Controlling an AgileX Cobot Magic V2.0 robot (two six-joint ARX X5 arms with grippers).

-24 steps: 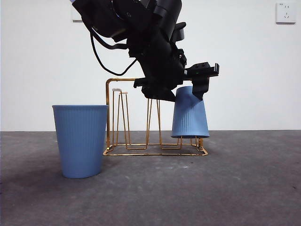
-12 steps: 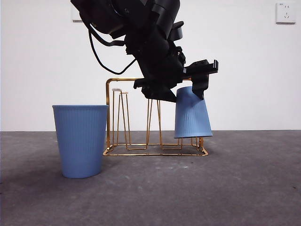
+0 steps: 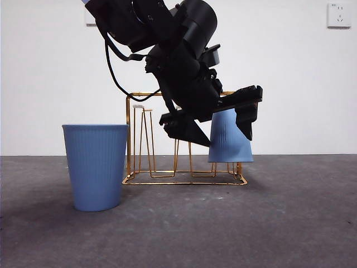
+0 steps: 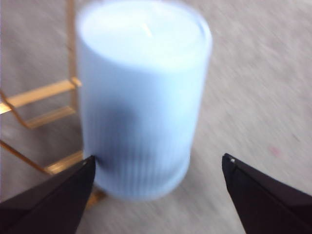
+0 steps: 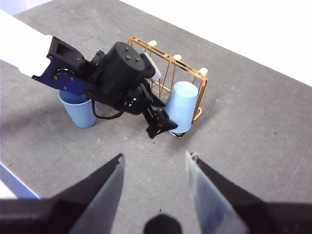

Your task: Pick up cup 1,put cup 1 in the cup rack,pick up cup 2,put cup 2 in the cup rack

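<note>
- Nearest to us in the front view stands an upright blue ribbed cup (image 3: pixel 95 166) on the grey table (image 3: pixel 234 223), mouth up, just beside the near-left corner of the cup rack (image 3: pixel 184 167) and apart from both arms.
- Behind it we see the gold wire rack with its arched frame and upright hairpin pegs; the pegs on its left side are bare.
- At the rack's right end we find a second blue cup (image 3: pixel 228 139), upside down over a peg, its rim hanging a little above the base.
- The left gripper (image 3: pixel 223 120) reaches down over that cup; in its wrist view we see the inverted cup (image 4: pixel 141 97) between two spread jaws, neither pressing on it, so the grip is released.
- The right gripper (image 5: pixel 153 161) hangs high and well back from the rack, jaws parted and holding nothing.
- Farthest off we make out a white wall with a socket (image 3: pixel 339 15).
</note>
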